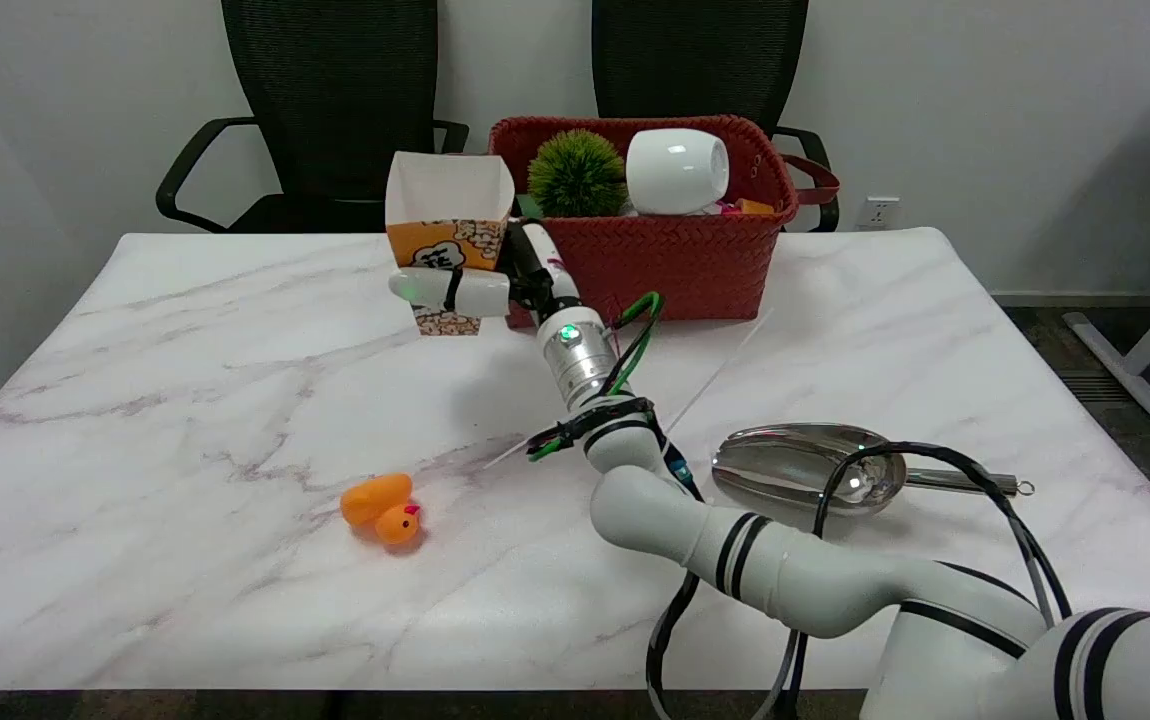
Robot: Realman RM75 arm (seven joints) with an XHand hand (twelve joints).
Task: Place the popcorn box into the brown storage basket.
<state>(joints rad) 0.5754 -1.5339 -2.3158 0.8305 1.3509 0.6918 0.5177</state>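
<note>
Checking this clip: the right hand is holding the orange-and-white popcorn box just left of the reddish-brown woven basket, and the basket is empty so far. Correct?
Not quite. The head view shows the reddish-brown woven basket already holds things: a spiky green ball and a white cup lying on its side, with other small items I cannot make out. The rest stands: the right hand holds the orange-and-white popcorn box just left of the basket.

My right arm [785, 570] is glossy white tube, ringed with thin black bands; behind my black-and-white two-fingered hand [495, 285] sits a silver metal wrist cylinder [575, 362] with a small green light; green and black cables [635, 345] loop beside it.
</note>
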